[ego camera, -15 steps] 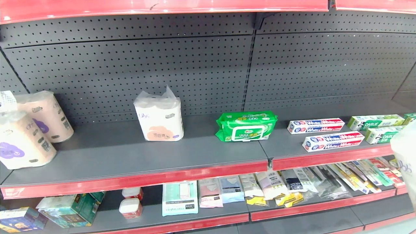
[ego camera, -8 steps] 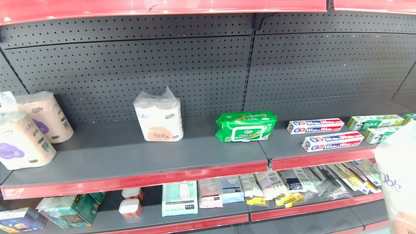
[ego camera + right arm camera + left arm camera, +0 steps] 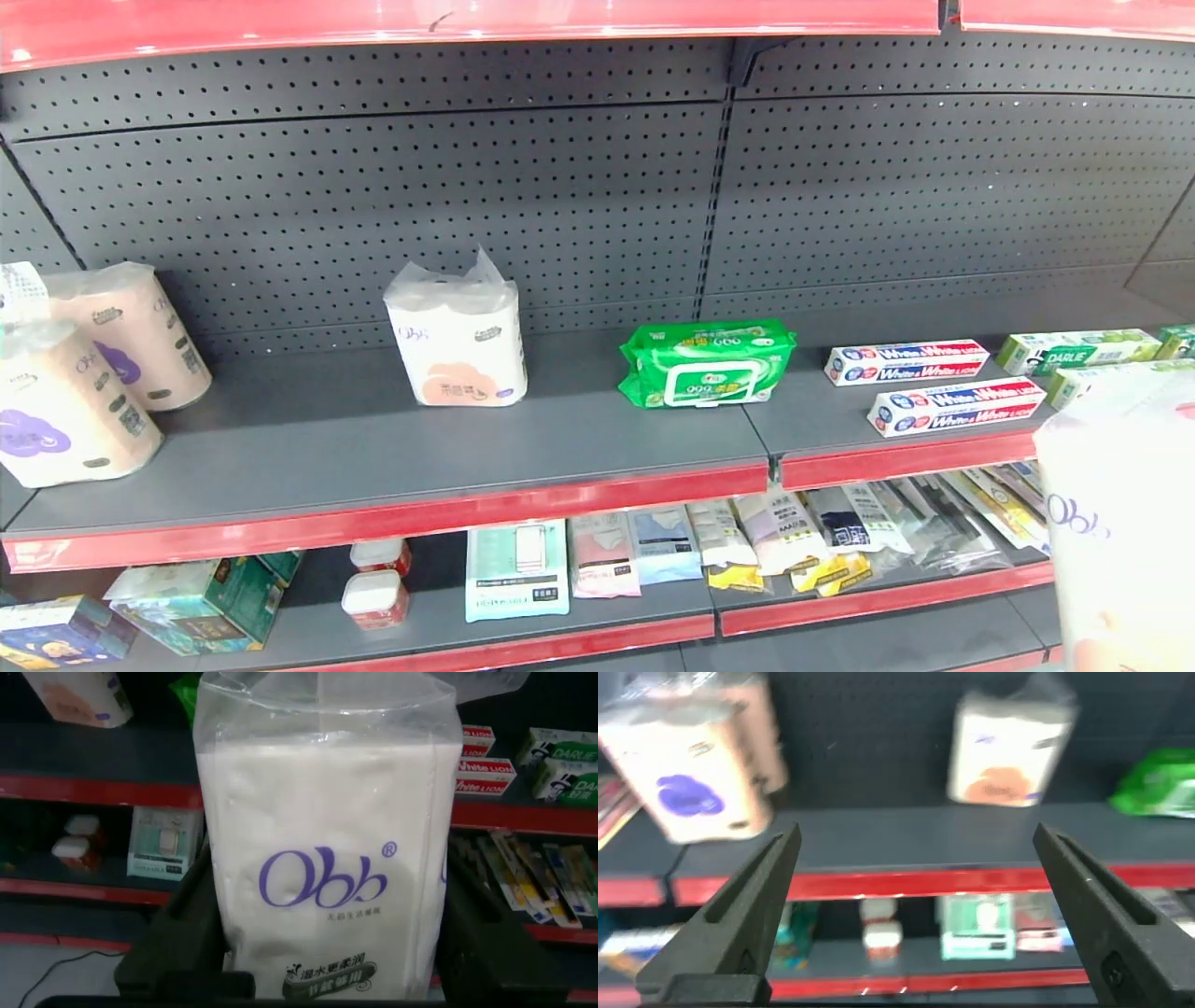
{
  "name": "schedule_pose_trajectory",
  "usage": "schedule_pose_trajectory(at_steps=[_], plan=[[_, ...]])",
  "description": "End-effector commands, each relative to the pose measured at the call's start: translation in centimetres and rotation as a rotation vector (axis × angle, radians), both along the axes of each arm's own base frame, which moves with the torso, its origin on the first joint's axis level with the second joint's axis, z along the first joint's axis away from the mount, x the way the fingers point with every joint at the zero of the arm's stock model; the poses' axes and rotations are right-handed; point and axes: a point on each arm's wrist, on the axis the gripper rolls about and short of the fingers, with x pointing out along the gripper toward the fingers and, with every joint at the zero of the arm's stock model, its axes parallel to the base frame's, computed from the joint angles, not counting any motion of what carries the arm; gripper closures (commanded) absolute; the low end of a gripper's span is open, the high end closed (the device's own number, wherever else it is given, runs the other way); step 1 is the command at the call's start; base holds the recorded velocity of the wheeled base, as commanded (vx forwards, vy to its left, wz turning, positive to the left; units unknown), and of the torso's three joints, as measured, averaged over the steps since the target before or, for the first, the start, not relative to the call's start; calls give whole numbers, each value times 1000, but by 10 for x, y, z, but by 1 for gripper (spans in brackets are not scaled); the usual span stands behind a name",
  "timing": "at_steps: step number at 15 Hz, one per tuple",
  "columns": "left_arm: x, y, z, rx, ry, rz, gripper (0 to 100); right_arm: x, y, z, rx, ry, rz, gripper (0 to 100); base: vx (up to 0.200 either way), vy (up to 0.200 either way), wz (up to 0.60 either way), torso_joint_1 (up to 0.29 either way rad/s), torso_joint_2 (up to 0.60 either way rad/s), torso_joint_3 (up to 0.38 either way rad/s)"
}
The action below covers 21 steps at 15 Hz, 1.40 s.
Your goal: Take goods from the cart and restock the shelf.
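On shelf [image 3: 373, 439]: tissue rolls [image 3: 457, 341], green wipes [image 3: 707, 364], toothpaste boxes [image 3: 952, 406]. Right gripper [image 3: 325, 859] clamped on tissue pack [image 3: 1120, 523], partly hiding toothpaste boxes; left gripper [image 3: 915, 840] spread wide, empty.

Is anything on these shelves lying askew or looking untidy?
Yes. On the lower shelf, the flat packets towards the right lie fanned out and overlapping, not in rows. At its left end, a green box sits tilted instead of square to the edge.

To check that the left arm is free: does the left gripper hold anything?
No, the left gripper is open, with bare space between its jaws.
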Motion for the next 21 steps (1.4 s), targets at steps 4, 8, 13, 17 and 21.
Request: schedule_pose_trajectory(at_steps=[4, 8, 13, 17, 21], plan=[[154, 29, -16, -27, 342, 155, 0, 35, 3, 1, -4, 43, -36, 100, 0, 0, 0, 0, 0, 0], [224, 62, -63, 138, 348, -279, 0, 57, -4, 3, -10, 84, -150, 100, 0, 0, 0, 0, 0, 0], [318, 81, -67, 200, 207, -519, 0, 67, -9, 3, -9, 93, -212, 100, 0, 0, 0, 0, 0, 0], [343, 74, -75, 157, 213, -660, 0, 68, -9, 1, -37, 103, -207, 100, 0, 0, 0, 0, 0, 0], [370, 77, -74, 141, 190, -735, 0, 68, -10, 0, -50, 114, -223, 100, 0, 0, 0, 0, 0, 0]])
